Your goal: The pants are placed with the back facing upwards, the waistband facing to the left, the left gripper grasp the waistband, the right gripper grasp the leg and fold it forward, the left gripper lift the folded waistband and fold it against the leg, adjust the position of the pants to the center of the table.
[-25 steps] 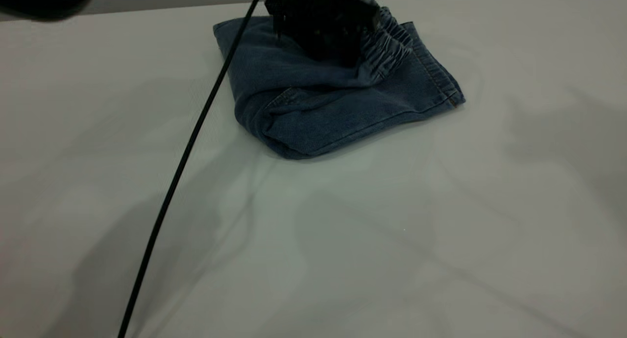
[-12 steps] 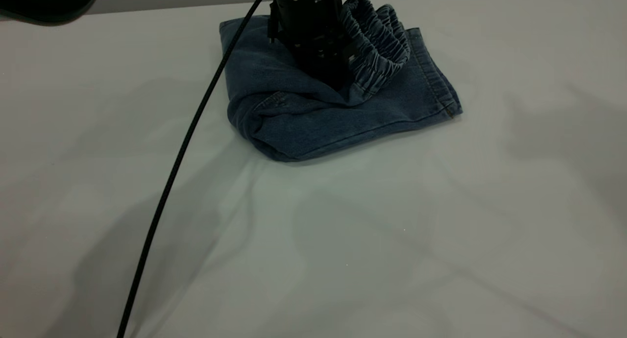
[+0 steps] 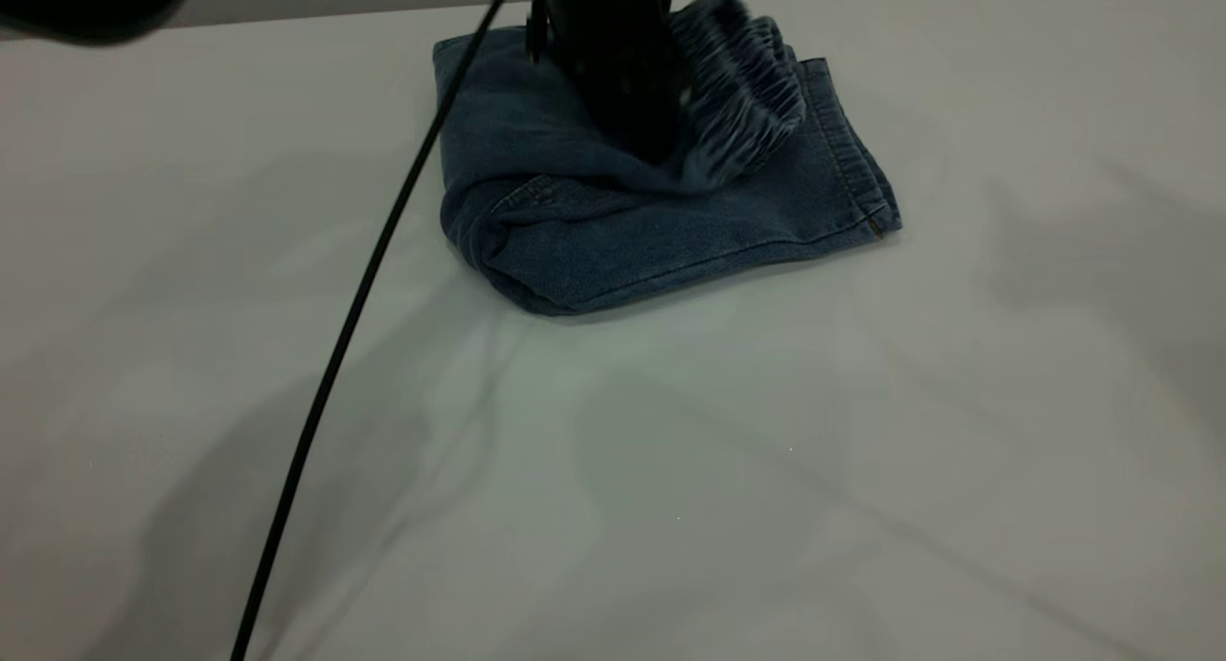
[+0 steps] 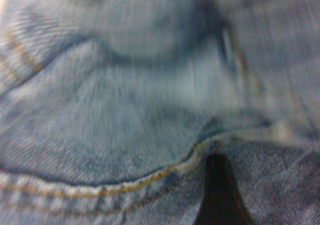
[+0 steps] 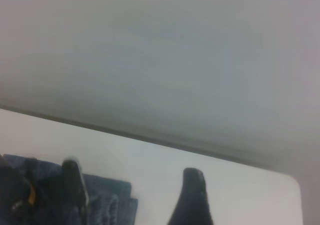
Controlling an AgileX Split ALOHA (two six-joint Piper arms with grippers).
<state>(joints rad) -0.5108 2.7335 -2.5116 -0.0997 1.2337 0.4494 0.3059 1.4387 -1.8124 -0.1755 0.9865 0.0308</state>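
Item: small blue denim pants (image 3: 661, 230), folded, at tabletop (image 3: 670, 469) far edge. Ruched waistband (image 3: 742, 115) is held raised by left pincer (image 3: 637, 134). Risk: slippage would undo fold. Right pincer (image 5: 132, 192) is spread apart, empty.

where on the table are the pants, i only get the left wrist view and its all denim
Observer: The pants lie folded near the table's far edge, not at its centre.
Operator: and the waistband
Observer: The waistband stands bunched and raised beside the left gripper, at its right in the exterior view.
Operator: right arm doing what
Observer: The right gripper is outside the exterior view; its own wrist view shows the jaws open and empty.
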